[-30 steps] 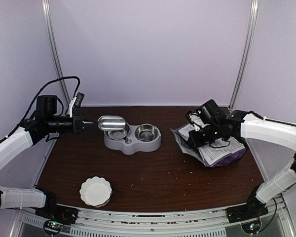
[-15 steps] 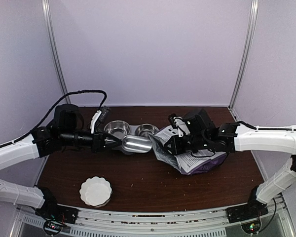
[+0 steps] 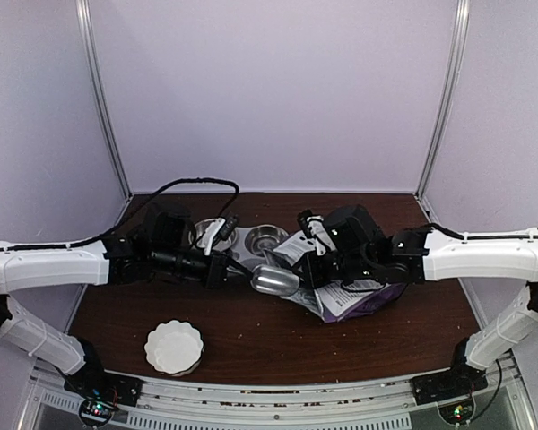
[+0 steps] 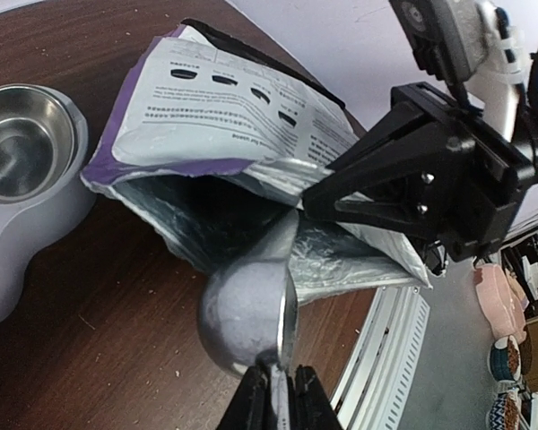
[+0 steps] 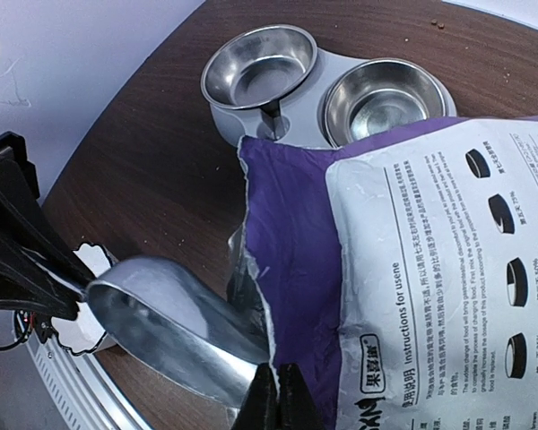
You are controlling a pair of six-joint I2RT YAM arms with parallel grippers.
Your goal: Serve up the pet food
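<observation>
**Q:** What sits on the surface (image 3: 269, 345)?

**A:** Nearest, one white fluted dish (image 3: 173, 347). Mid-surface, one purple-and-white bag (image 4: 242, 116). Farthest, one grey feeder (image 5: 316, 90) with two steel bowls (image 5: 255, 76).

**Q:** And the arms?

**A:** Both reach inward. The left fingers (image 4: 253, 408) pinch a metal scoop's handle, its tip at the bag's mouth. The right fingers (image 5: 257, 403) clamp the bag's torn edge. Where the pet food lies cannot be told.

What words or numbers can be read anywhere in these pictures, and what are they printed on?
"Instructions for use": on the white panel of the bag, right wrist view; a few letters after it are unclear.
"75%", "50%" and "25%": beside small bowl icons on the same panel.
Chinese characters in a small box and beside the icons: too small to read.
Printed lines on the bag in the left wrist view: blurred.
"The sudden change of food": in small print on the white panel, right wrist view.
</observation>
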